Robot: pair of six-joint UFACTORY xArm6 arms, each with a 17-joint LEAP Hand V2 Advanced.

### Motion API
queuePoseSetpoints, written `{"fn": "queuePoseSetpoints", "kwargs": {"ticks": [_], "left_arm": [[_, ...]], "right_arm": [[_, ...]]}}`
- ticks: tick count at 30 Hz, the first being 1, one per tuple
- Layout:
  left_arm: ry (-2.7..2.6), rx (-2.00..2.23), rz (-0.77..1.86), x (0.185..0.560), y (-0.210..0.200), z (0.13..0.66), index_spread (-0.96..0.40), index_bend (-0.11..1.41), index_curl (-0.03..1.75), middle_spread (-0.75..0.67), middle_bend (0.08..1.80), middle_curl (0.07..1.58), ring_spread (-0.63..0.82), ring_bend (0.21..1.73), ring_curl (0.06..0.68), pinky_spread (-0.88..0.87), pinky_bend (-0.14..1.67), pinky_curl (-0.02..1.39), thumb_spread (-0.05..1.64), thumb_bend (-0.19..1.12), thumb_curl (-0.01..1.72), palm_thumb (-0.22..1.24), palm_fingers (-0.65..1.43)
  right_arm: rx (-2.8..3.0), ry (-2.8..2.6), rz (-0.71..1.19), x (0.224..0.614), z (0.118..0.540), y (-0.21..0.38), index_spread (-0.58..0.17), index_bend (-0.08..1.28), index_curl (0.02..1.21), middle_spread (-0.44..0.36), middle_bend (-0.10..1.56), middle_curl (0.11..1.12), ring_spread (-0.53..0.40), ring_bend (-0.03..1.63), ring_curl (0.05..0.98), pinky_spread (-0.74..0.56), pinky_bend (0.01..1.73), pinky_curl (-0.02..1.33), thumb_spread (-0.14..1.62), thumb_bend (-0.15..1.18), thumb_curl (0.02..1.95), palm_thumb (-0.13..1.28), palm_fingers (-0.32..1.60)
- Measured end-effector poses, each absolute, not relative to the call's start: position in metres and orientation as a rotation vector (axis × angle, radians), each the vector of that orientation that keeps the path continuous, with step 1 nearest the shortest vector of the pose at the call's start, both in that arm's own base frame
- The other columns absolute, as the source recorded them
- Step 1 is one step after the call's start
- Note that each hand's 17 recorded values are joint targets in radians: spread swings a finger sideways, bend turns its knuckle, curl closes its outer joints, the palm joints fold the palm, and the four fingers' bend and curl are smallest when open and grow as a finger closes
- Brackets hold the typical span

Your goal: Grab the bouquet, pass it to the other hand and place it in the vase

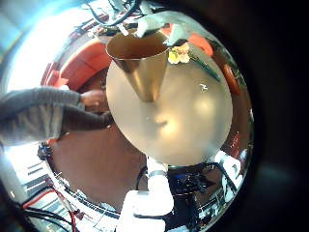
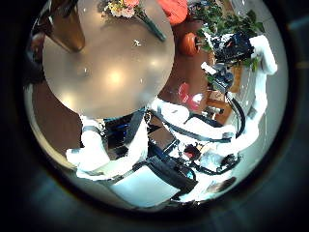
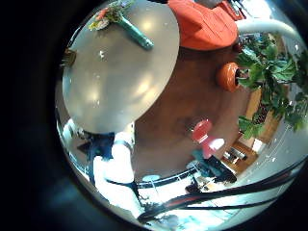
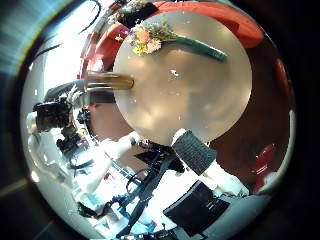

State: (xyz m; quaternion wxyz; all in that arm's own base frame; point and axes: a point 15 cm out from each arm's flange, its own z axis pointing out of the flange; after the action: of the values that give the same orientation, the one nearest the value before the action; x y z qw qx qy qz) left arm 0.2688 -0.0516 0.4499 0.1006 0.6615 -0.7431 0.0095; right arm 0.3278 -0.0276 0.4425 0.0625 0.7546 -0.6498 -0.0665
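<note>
No readable text, labels, numbers or signs anywhere: none on round surface, none on vase, none on bouquet.

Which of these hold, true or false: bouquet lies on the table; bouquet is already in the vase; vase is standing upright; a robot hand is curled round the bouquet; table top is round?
1. The bouquet lies on the table. True.
2. The bouquet is already in the vase. False: the vase stands apart from it on the same table, with no stems in its mouth.
3. The vase is standing upright. True: in the left little finger side palm view it rests on its narrow base with the wide mouth up.
4. A robot hand is curled round the bouquet. False: nothing touches it; the palm views look at the table from well away.
5. The table top is round. True.
</note>
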Motion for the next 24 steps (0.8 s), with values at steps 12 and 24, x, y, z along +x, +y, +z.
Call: {"fn": "queuePoseSetpoints", "kwargs": {"ticks": [12,24], "left_arm": [[-2.206,1.935,-0.026,0.265,-0.046,0.438,0.08,0.17,0.35,0.41,0.19,0.33,0.58,0.46,0.209,0.53,0.19,0.28,1.02,-0.03,0.33,0.34,0.10],[-2.355,1.714,-0.128,0.247,-0.037,0.441,0.08,0.18,0.35,0.41,0.19,0.33,0.58,0.46,0.208,0.52,0.19,0.28,1.03,-0.03,0.33,0.34,0.11]], "right_arm": [[2.265,-1.982,-0.234,0.331,0.437,-0.028,-0.356,0.17,0.31,0.040,0.19,0.31,0.170,0.34,0.244,0.36,0.34,0.29,1.22,-0.02,0.36,0.53,0.16],[2.283,-2.057,-0.392,0.349,0.431,-0.006,-0.311,0.14,0.28,0.039,0.21,0.33,0.104,0.48,0.275,0.35,0.39,0.30,1.20,-0.01,0.36,0.56,0.29]]}}
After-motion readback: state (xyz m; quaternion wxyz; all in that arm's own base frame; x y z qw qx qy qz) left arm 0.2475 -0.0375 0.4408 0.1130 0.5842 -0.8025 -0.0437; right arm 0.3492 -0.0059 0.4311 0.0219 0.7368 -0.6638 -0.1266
